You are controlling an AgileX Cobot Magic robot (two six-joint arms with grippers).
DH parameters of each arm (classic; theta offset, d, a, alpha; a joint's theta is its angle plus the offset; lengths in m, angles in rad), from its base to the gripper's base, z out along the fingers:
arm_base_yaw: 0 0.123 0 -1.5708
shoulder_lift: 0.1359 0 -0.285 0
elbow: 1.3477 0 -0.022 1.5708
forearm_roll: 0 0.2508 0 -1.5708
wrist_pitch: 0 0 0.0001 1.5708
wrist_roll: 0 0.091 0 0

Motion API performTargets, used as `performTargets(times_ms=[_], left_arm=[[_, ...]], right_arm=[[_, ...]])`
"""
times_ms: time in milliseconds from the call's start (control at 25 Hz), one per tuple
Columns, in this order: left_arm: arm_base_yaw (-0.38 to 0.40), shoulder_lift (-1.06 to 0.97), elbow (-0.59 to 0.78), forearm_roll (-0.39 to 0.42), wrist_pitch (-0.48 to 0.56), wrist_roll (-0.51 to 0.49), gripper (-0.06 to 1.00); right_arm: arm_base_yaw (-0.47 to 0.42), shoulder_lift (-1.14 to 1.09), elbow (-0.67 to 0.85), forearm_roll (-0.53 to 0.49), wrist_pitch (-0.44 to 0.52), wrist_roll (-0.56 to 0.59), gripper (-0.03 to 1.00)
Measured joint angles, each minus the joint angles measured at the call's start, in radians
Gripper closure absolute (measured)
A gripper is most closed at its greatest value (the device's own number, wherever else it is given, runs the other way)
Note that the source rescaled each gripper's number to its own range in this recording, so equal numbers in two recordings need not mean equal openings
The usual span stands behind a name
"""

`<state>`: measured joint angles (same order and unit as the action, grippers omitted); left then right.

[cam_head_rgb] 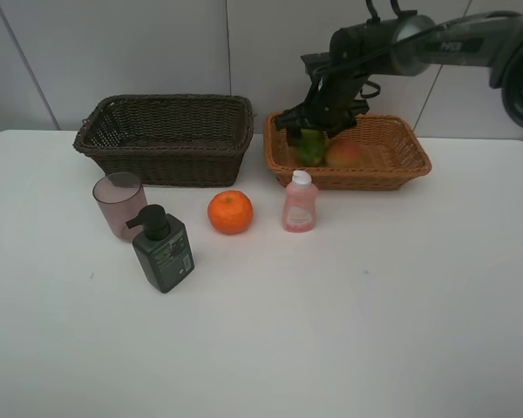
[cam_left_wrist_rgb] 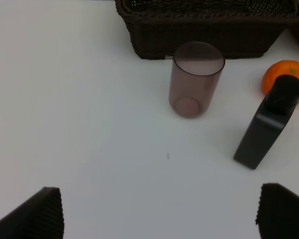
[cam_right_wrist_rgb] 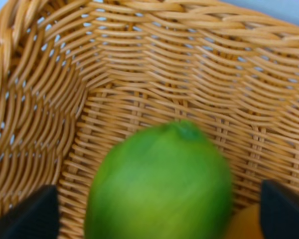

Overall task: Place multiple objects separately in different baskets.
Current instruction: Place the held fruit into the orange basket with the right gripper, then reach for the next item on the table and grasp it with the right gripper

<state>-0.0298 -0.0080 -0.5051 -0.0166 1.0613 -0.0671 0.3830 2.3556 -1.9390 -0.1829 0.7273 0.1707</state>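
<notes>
A: Pump bottle nearest, upright on table, cup just behind. How'd it handle?
B: Heaviest of the lot, I'd guess; rigid, flat sides. Take the body, not the pump. Cup's light & thin-walled, so pinch the wall gently. It tips easily.
A: R gripper?
B: Over the light basket, jaws spread wide. Green fruit sits between w/ a gap each side, so not pinched AFAICT. Fruit's blurred, low in the basket beside the peach.
A: L gripper?
B: Spread too, nothing in it, hovering over the table near the cup.
A: Rest?
B: Orange & pink bottle on table in front of the baskets; nothing showing in dark basket. Orange is firm & round, so grip across the middle. Pink bottle is light, smooth plastic; hold below the cap.
</notes>
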Motion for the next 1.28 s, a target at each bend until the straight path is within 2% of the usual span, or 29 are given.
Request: performTargets(times_ms=[120, 280, 480, 640, 880, 1080, 1280], left_arm=[[0.0, 0.0, 0.0, 0.0, 0.0, 0.0, -0.06], [0.0, 0.0, 0.0, 0.0, 0.0, 0.0, -0.06], [0.0, 0.0, 0.0, 0.0, 0.0, 0.0, -0.06], [0.0, 0.0, 0.0, 0.0, 0.0, 0.0, -0.06], [0.0, 0.0, 0.0, 0.0, 0.0, 0.0, -0.06], [0.0, 0.0, 0.0, 0.0, 0.0, 0.0, -0.06], [0.0, 0.0, 0.0, 0.0, 0.0, 0.0, -0.06]], right_arm=[[0.0, -0.009, -0.001, 0.009, 0.001, 0.0, -0.01], [0.0, -0.048, -0.001, 0.027, 0.025, 0.0, -0.03], [0.013, -0.117, -0.001, 0.026, 0.145, -0.043, -0.03], [0.049, -0.175, -0.001, 0.038, 0.269, -0.2, -0.03], [0.114, -0.242, -0.001, 0.045, 0.456, -0.52, -0.03], [0.166, -0.285, 0.025, 0.062, 0.488, -0.738, -0.03], [0.198, -0.328, 0.111, 0.151, 0.489, -0.951, -0.03]])
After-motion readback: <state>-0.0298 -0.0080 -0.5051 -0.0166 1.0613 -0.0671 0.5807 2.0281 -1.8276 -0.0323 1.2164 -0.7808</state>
